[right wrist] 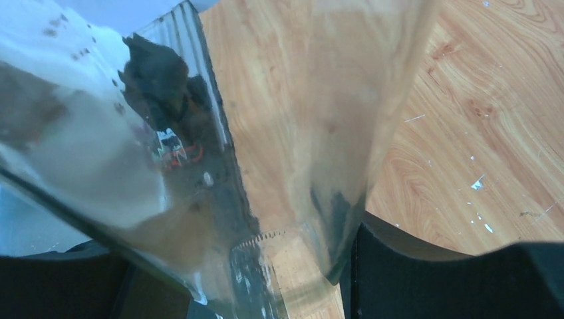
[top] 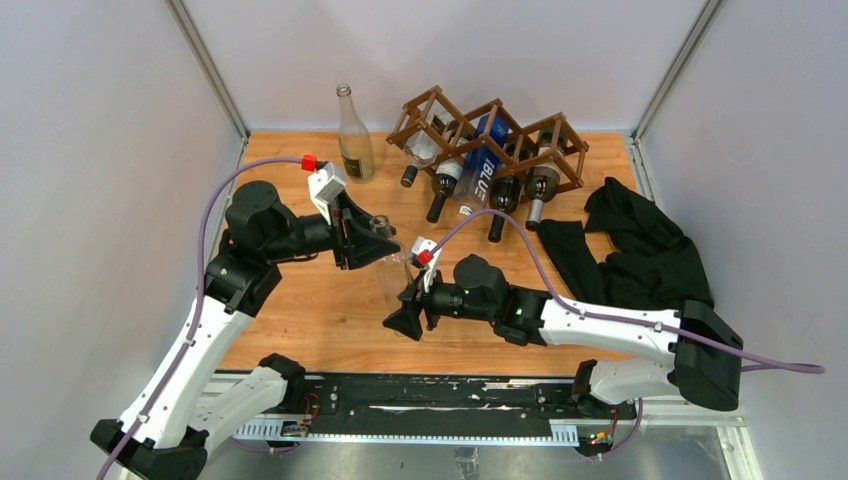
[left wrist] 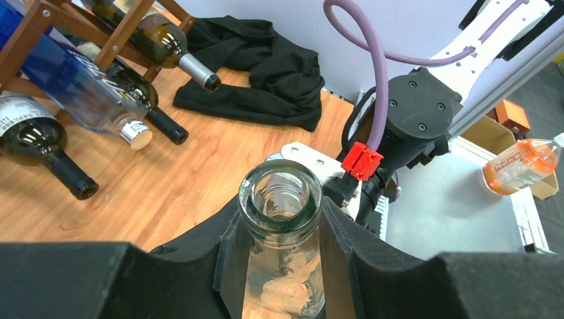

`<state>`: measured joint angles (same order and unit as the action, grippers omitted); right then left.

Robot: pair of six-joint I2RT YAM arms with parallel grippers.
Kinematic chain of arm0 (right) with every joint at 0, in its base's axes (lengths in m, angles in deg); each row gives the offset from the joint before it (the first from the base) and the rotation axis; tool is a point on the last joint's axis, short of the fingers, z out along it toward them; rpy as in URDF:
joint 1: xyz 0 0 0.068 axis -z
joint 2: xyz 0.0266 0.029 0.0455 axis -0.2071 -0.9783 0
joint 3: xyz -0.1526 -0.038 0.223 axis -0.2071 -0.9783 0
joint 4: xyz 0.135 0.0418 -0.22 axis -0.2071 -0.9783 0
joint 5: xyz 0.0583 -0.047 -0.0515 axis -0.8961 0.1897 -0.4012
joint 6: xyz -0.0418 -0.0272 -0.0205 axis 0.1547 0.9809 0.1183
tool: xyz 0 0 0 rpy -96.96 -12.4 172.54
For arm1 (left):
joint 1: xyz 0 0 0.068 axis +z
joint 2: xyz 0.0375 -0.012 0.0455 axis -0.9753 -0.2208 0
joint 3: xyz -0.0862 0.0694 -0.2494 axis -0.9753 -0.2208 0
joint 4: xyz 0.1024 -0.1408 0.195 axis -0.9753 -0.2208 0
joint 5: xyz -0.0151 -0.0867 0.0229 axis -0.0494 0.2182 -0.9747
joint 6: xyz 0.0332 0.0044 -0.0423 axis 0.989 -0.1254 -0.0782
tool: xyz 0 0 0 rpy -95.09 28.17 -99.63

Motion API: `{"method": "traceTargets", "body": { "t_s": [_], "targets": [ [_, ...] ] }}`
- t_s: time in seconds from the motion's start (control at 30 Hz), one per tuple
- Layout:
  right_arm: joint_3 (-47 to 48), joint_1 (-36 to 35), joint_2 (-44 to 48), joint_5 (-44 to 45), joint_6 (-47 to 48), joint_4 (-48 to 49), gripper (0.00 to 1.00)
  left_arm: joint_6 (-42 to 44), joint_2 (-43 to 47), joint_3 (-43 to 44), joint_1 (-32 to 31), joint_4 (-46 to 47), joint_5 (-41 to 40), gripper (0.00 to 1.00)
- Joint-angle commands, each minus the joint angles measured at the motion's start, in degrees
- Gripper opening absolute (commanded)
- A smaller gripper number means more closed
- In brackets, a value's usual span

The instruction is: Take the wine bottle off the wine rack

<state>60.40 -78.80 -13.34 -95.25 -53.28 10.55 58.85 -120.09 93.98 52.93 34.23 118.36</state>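
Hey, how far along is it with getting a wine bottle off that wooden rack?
Done: one clear glass bottle is off the dark brown wooden lattice rack, out over the table. In hand: the left hand grips its neck, and the right hand holds its body. Left: setting it down. Dark glass bottles and a blue bottle lie in the rack.

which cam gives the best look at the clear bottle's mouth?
Left wrist: the clear bottle has its open, uncorked mouth centre-frame, neck gripped by the left gripper, jaws either side. Top external shows the whole bottle small, mouth barely resolved. Right wrist shows only blurred glass body, no mouth.
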Motion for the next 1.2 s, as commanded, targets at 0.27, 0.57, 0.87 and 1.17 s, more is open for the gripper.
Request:
{"method": "traceTargets", "body": {
  "t_s": [0.27, 0.57, 0.87, 1.17],
  "targets": [
    [1.04, -1.60, 4.37, 10.90, -0.75, -3.82, 0.88, 9.58, -2.37, 3.14, 5.33, -2.23, -6.29, 0.00],
    [-2.60, -1.61, 7.84, 15.44, -2.79, -6.80, 0.91, 17.93, -9.07, 7.47, 14.16, -1.54, -8.68, 0.00],
    [-5.78, -1.53, 16.40, 27.82, -10.00, -14.25, 0.94, 21.41, -20.40, 11.76, 23.20, 5.09, -10.41, 0.00],
    [-4.56, -1.53, 25.24, 31.06, -20.50, -37.40, 0.96, 22.59, -28.86, 10.51, 27.99, 16.56, -12.51, 0.00]
  ]
}}
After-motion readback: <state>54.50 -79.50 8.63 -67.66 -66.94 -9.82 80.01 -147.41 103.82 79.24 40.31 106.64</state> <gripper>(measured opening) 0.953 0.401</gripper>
